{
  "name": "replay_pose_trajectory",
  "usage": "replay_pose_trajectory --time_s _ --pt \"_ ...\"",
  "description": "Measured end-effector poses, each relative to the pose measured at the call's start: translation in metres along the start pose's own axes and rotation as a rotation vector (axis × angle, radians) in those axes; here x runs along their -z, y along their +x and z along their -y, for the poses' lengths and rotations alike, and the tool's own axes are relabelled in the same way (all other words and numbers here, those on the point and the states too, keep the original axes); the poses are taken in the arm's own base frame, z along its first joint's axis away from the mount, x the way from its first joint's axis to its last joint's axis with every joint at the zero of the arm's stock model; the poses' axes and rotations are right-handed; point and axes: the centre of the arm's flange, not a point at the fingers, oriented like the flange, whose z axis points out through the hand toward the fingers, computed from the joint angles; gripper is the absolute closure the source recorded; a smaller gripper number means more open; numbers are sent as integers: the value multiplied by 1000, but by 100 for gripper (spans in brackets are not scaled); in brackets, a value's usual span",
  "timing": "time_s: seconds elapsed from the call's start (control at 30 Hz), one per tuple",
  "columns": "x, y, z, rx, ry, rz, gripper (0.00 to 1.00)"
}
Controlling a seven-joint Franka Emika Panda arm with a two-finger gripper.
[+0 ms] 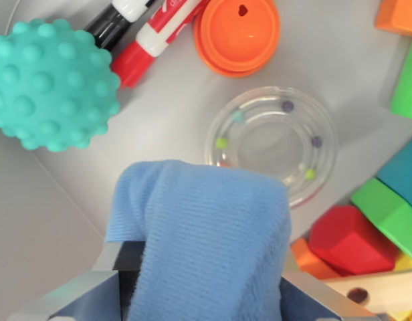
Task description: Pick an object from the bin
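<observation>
Item: soft blue ribbed microfibre cloth, light, limp, unbreakable, draped below the clear plastic bead ring, pinched at its bunched fold by our tool, jaws clamped.

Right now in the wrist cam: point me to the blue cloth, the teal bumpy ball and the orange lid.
blue cloth [206,234], wrist view, middle of the folded fabric.
teal bumpy ball [52,83], wrist view, centre of its studded surface.
orange lid [237,33], wrist view, flat centre below the small hole.
</observation>
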Motion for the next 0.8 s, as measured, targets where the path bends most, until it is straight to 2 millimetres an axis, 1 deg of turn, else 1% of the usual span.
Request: replay_pose_trajectory --time_s 0.03,0.2,0.4,0.63,0.8 --pt "2 0 0 0 -1 0 100" --pt "27 0 -1 0 -2 0 100" --pt "50 0 -1 0 -3 1 100" --pt "82 0 -1 -1 -6 1 100" --pt "99 0 -1 -1 -8 1 100"
